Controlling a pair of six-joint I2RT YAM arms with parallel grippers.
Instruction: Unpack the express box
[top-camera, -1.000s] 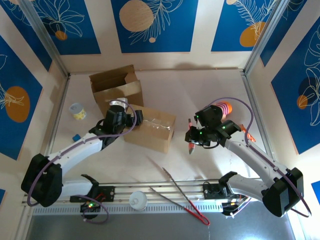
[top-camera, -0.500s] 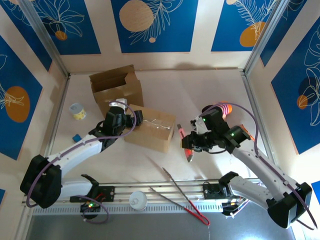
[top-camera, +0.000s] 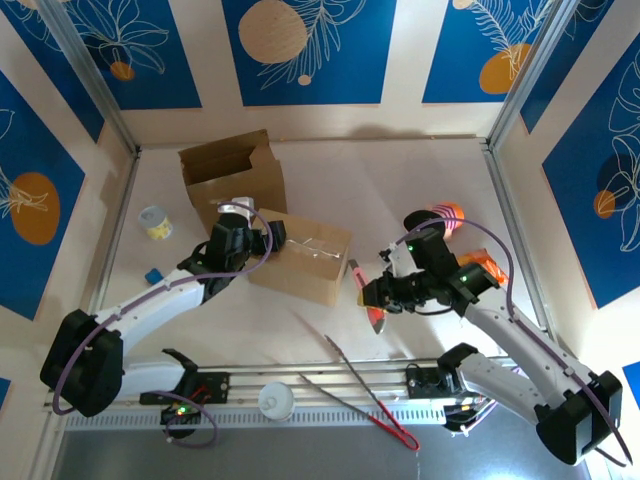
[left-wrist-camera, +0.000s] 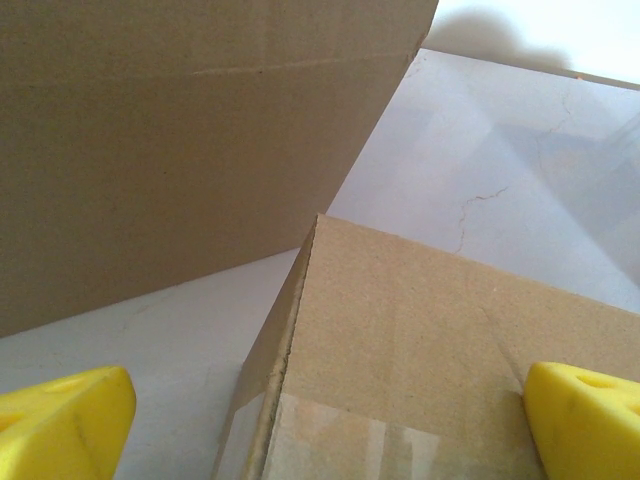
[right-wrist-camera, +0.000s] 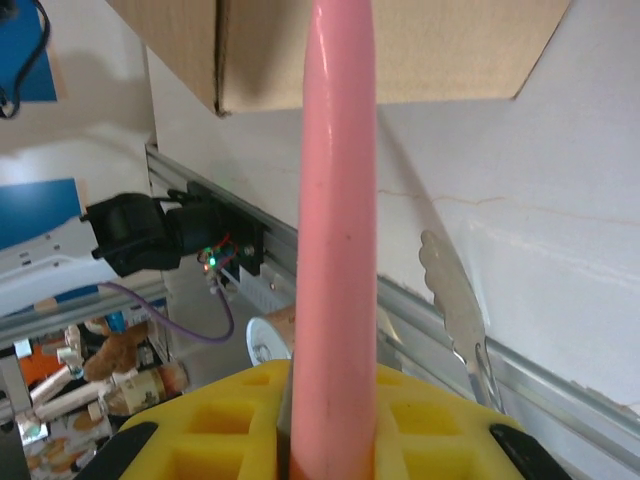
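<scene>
1. Slippage is the first worry. The right end effector (top-camera: 383, 292) is nearly closed on the middle of a slim pink tool (right-wrist-camera: 336, 200), so pressing the tip into cardboard could twist it out of the grip.
2. The taped express box (top-camera: 303, 258) lies on the counter (top-camera: 400, 190) between the arms, with one side just beside the tool. The left end effector (left-wrist-camera: 325, 420) hangs fully spread over the corner nearest the open carton (top-camera: 232, 170) and holds nothing. I judge the box could slide or swivel if pushed.
3. A deep stroke through the tape (left-wrist-camera: 330, 445) could damage whatever is packed inside.
4. The open carton stands close behind the left arm and could be knocked. Tongs (top-camera: 362, 388) lie near the right arm's sweep.
5. Several things are hard to tell:
   - The tool's tip is cut off in the right wrist view and tiny from above, so a blade cannot be confirmed.
   - I cannot tell whether the left fingers (left-wrist-camera: 60, 425) touch the box.
   - The box's contents are hidden.
</scene>
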